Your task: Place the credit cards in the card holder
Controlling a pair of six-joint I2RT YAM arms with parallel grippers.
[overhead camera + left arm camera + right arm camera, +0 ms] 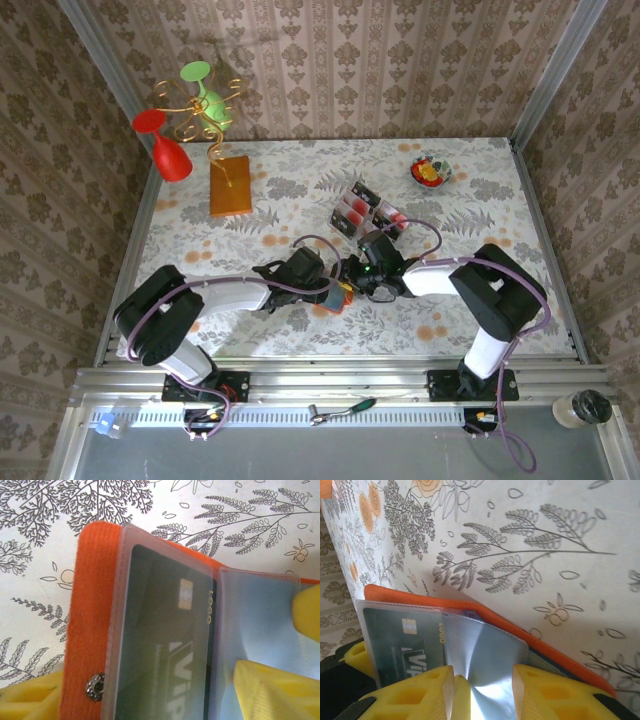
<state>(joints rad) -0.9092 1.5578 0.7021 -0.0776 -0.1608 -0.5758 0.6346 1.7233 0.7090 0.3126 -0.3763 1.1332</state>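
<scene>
**One Card Sleeved, More Left Beyond the Holder**

A table [480,200] spread with a leaf-and-flower cloth is closed in by walls papered in a damask pattern. Near the table's front middle lies the card holder [92,610], opened out with its orange cover underneath and its clear sleeves uppermost.

The left gripper [150,700] is set at the holder's left half. Its jaws are spread wide, with one yellow pad [25,700] tucked under the orange cover and the other laid on the sleeves just past the spine. This is judged to be a hold across that half, though the contact itself cannot be made out.

The right gripper [482,692] is placed at the holder's right side. Its jaws are partly parted and an empty sleeve [480,650] passes between them. Nothing is seen clamped there, and no card is carried.

Inside the holder, a dark credit card [165,645] with a chip is lodged fully in the left-hand sleeve. Beyond the holder and well apart from it, the remaining credit cards [365,212] are gathered in a small group. A small bowl [430,172] stands farther off to the right of the holder, and an orange-brown block [230,185] farther off to its left.

The task is judged begun but far from done. One card is seen stowed, an empty sleeve is presented, and several cards have yet to be fetched and slid in.
</scene>
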